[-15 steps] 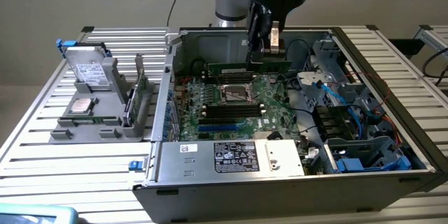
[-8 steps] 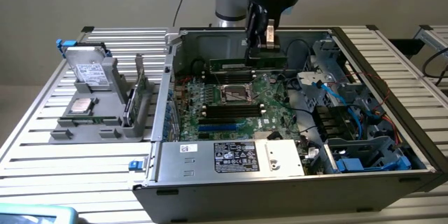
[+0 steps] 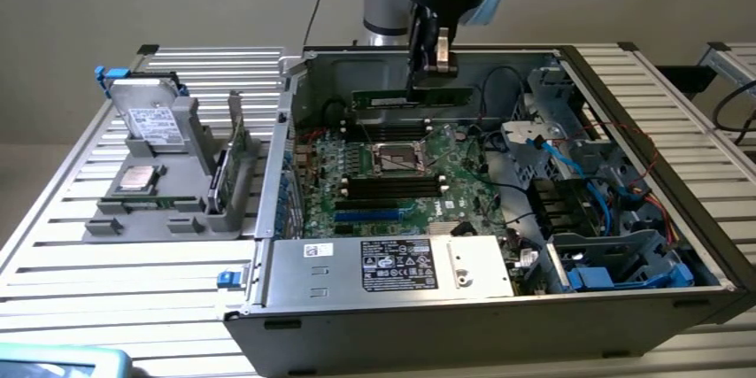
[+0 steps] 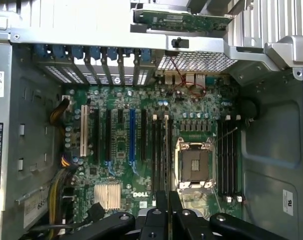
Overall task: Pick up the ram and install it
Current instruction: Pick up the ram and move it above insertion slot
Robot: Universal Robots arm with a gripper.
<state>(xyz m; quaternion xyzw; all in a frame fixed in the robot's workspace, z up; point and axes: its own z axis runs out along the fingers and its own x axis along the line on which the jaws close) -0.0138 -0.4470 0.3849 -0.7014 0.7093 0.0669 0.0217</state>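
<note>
- We see the claw (image 3: 428,82) pressed together on the ram (image 3: 390,97), pinching the stick near the middle of its upper edge.
- The ram hangs level, its length running from the exterior view's left to the exterior view's right, with a dark-green face and a pale label turned toward that camera.
- It sits inside the open computer case (image 3: 473,334), over the far part of the motherboard (image 3: 463,164), beyond the processor socket (image 3: 398,158) as the exterior view sees it.
- Its lower edge hangs clear of the slots.
- On the near side of the socket lie the black memory slots (image 3: 390,188), with blue ones just below them.
- In the wrist view the dark fingers (image 4: 161,215) stand close together above the board, near the socket.
- A metal power supply box (image 3: 390,265) with labels fills the case's near edge.
- On the slatted counter (image 3: 119,281) at the exterior view's left stands a grey fixture (image 3: 142,219) carrying a hard drive (image 3: 148,121).
</note>
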